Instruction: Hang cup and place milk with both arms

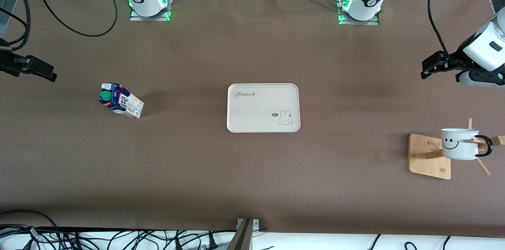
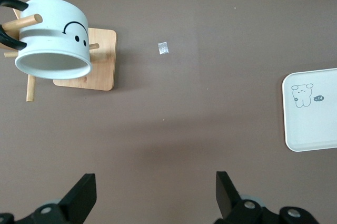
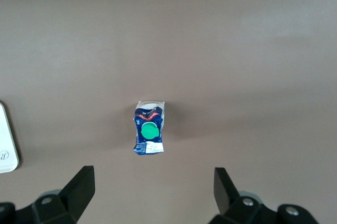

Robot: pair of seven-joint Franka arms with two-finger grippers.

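The cup, white with a black smiley, hangs by its black handle on a peg of a wooden rack at the left arm's end of the table. The milk stands on the table at the right arm's end, its green cap up. My left gripper hovers open and empty over bare table beside the rack. My right gripper is also open and empty, up over the table near the milk.
A cream tray with a rabbit drawing lies flat at the table's middle, between milk and rack. A tiny pale scrap lies on the table near the rack. Cables run along the table's front edge.
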